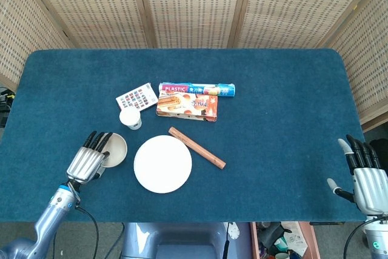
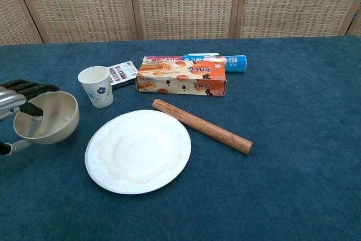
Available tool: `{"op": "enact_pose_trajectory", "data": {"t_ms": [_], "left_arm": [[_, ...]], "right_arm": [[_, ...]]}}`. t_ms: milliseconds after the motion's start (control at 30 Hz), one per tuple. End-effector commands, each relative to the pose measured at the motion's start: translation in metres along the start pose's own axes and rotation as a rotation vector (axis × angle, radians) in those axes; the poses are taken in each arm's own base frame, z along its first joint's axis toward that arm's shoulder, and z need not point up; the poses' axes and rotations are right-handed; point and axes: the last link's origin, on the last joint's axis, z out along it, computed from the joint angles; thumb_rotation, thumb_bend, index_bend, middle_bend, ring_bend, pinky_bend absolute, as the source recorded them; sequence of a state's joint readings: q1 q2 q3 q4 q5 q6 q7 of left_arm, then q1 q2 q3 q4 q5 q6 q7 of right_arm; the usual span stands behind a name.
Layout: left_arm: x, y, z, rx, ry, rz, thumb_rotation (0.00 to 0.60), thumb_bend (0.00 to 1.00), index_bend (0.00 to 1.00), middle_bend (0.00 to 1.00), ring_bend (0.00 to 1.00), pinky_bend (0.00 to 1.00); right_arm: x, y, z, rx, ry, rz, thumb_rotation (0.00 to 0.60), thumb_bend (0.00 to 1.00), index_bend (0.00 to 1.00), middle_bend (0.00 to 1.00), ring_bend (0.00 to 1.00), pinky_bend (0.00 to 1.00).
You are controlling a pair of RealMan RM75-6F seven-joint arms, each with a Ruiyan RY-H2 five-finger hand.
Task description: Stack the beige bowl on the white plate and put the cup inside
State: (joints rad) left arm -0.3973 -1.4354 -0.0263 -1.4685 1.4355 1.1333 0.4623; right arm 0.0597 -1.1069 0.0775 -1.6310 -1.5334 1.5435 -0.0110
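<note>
Bowl, beige, sits to the left of the plate, tipped so its opening leans away from the plate, and the left hand holds it by the far-left rim, dark fingers hooked over the edge and the thumb under the bowl's side. From the head view the same hand covers the bowl's left part, so only the right half of the bowl shows. Bowl and plate are near each other but apart, with a strip of blue table between them.

The plate is white, round and bare, lying flat. The cup, a white paper one with a small blue flower print, stands upright beyond the plate and to its left, just behind the bowl. A wooden rolling pin lies slantwise just right of the plate, its near end pointing away from it. Behind the plate lies an orange biscuit box, with a blue roll box of plastic wrap right behind that. A small card of colour swatches lies behind the plate too, between the cup and the biscuit box.

The right hand is well away from the plate, at the table's right front corner, fingers straight and spread, holding nothing.
</note>
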Motion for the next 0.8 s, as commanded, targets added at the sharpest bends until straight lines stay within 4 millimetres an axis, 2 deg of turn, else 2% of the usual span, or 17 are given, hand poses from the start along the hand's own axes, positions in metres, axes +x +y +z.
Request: {"op": "enact_pose_trajectory", "data": {"t_ms": [33, 333, 800], "left_arm": [[0.007, 0.003, -0.001, -0.012, 0.028, 0.002, 0.6, 0.37, 0.63, 0.04, 0.0, 0.0], [0.021, 0.014, 0.003, -0.043, 0.054, -0.009, 0.6, 0.37, 0.65, 0.04, 0.0, 0.0], [0.028, 0.056, 0.023, -0.124, 0.05, -0.012, 0.6, 0.37, 0.65, 0.04, 0.0, 0.01]], "right_arm": [[0.0, 0.0, 0.0, -0.001, 0.0, 0.001, 0.6, 0.2, 0.03, 0.0, 0.0, 0.0], [0.0, 0.0, 0.0, -0.002, -0.005, 0.004, 0.6, 0.2, 0.03, 0.0, 0.0, 0.0], [0.002, 0.003, 0.0, -0.01, 0.002, 0.017, 0.6, 0.2, 0.03, 0.0, 0.0, 0.0]]}}
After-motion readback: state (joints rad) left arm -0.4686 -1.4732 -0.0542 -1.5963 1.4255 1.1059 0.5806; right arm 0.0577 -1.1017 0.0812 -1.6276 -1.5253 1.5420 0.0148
